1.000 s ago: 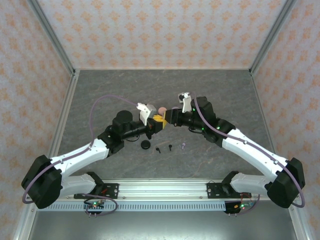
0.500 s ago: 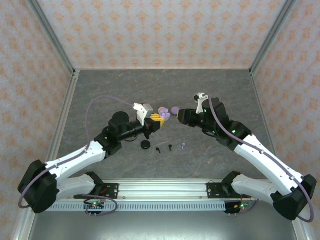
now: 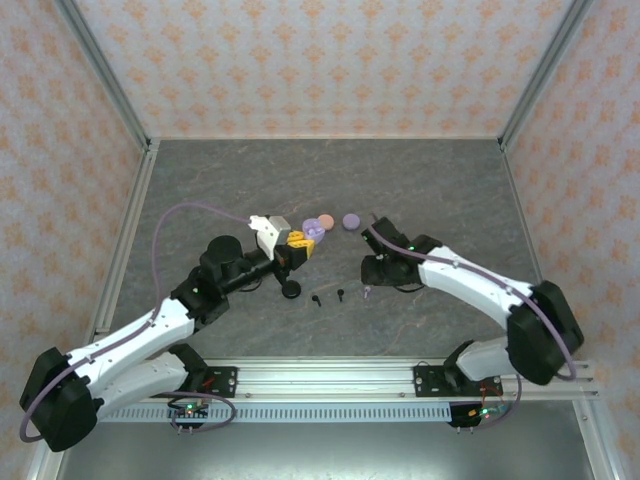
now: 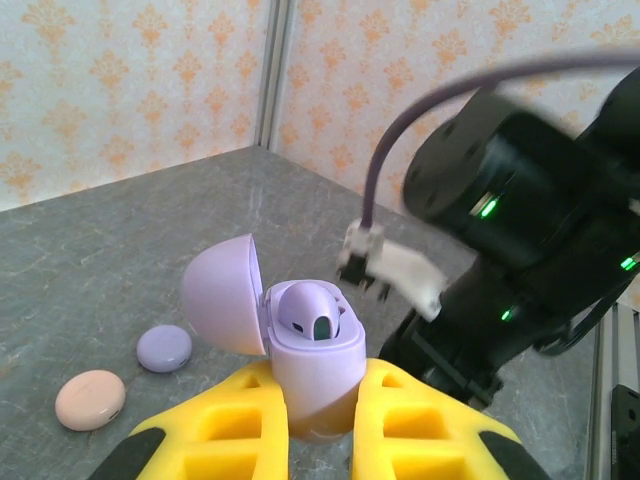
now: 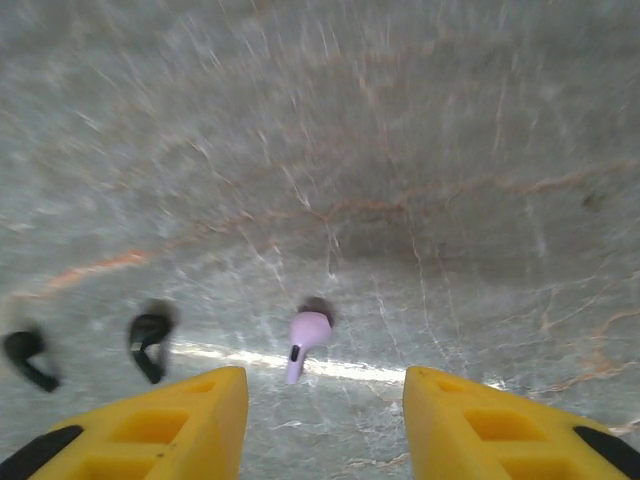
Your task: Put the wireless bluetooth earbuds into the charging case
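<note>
My left gripper (image 4: 318, 378) is shut on the open lilac charging case (image 4: 315, 365), held upright above the table with its lid (image 4: 222, 293) swung back. One lilac earbud (image 4: 308, 312) sits in the case. From above, that gripper (image 3: 298, 243) and case (image 3: 312, 231) are left of centre. My right gripper (image 5: 325, 400) is open and pointed down at the table, with a loose lilac earbud (image 5: 306, 335) lying just beyond the gap between its yellow fingers. Two black earbuds (image 5: 149, 338) (image 5: 25, 355) lie to its left. In the top view the right gripper (image 3: 372, 272) hovers by the lilac earbud (image 3: 367, 291).
A closed lilac case (image 3: 351, 220) and a closed pink case (image 3: 324, 220) lie behind the held case. A black case (image 3: 291, 289) rests near the two black earbuds (image 3: 317, 298) (image 3: 340, 294). The right arm (image 4: 530, 250) stands close to the right of the held case.
The right arm drew back from the held case and dropped to the table by the lilac earbud, jaws opened. The left arm shifted left with the case.
</note>
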